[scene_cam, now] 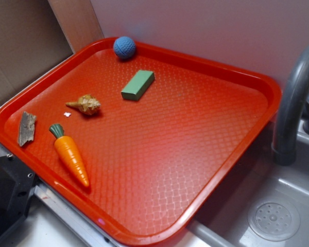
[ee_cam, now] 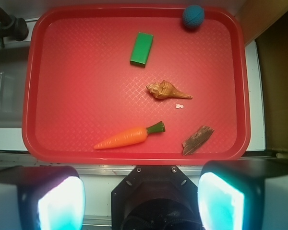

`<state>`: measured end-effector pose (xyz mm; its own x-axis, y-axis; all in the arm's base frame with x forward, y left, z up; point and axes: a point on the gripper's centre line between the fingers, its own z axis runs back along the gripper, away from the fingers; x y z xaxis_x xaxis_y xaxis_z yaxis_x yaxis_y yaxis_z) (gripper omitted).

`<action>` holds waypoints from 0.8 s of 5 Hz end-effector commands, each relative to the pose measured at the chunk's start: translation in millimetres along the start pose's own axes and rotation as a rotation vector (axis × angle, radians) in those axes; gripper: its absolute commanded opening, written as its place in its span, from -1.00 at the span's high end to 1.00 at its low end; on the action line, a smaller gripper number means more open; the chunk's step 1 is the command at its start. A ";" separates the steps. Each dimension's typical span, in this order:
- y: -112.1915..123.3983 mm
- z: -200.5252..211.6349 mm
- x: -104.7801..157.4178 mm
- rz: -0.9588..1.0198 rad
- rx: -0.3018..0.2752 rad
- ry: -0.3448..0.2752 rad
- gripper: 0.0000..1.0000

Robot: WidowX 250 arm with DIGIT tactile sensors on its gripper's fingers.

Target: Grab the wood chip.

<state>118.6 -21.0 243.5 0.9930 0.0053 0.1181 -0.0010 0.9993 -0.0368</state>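
**Gripper spread above the tray edge; wood chip lies untouched near the tray rim**

1. Gripper status. In the wrist view the gripper hangs over the near edge of the red tray. Its two fingers stand far apart at the bottom corners of the picture, with nothing between them. The gripper does not appear in the exterior view.

2. Task object. The wood chip lies flat on the tray floor, close to the rim. In the wrist view it sits at the lower right of the tray, tilted diagonally. It touches no other object.

3. Neighbouring objects.
   - The toy carrot lies just beside the wood chip, its green top pointing toward the chip; the two are apart.
   - The tan seashell lies further in from the chip, with a small white crumb near it.
   - The green block lies flat beyond the seashell.
   - The blue ball rests against the far rim, well apart from the chip.

4. Surroundings. The tray sits next to a grey sink with a grey faucet.
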 end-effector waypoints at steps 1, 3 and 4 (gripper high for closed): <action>0.0 0.0 0.0 0.000 0.000 0.000 -1.00; 50.0 -92.9 33.1 0.430 0.036 0.052 -1.00; 74.0 -127.5 24.1 0.514 0.109 0.039 -1.00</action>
<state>155.9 40.5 110.0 0.8778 0.4768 0.0459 -0.4782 0.8779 0.0253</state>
